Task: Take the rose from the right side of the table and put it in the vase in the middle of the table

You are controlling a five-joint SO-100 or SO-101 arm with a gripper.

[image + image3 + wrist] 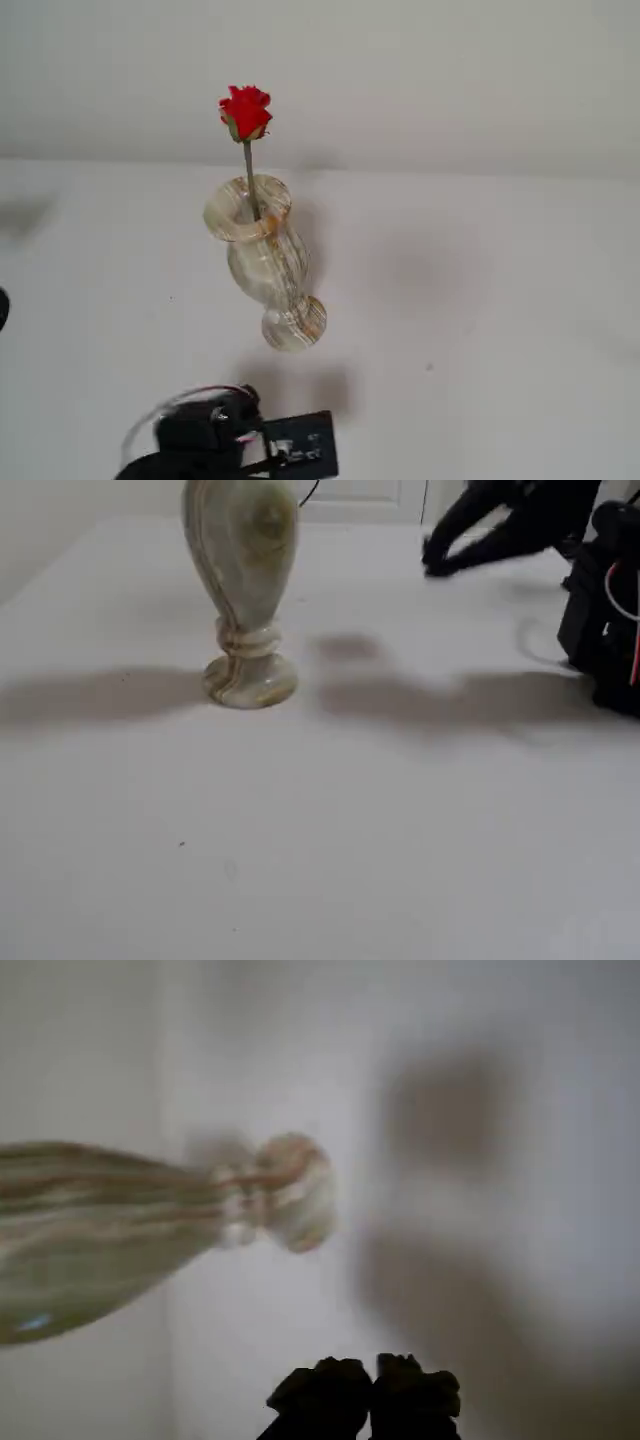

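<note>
The red rose [245, 110] stands upright in the vase [268, 262], its thin stem going down through the flared rim. The cream-and-tan vase stands on the white table [480, 320]. In the wrist view the vase [100, 1230] lies across the left half, blurred, with its round foot toward the middle. My gripper [372, 1385] shows at the bottom edge of that view, shut and holding nothing, well clear of the vase. Another fixed view shows the vase body and foot [245, 580] at left and my dark gripper [432, 560] hovering at upper right. The rose is cut off there.
The arm's black front part with red wires [225, 440] hovers at the bottom edge of a fixed view, and the same hardware [605, 630] shows at the right edge of the other. Soft shadows lie on the table [350, 830] around the vase.
</note>
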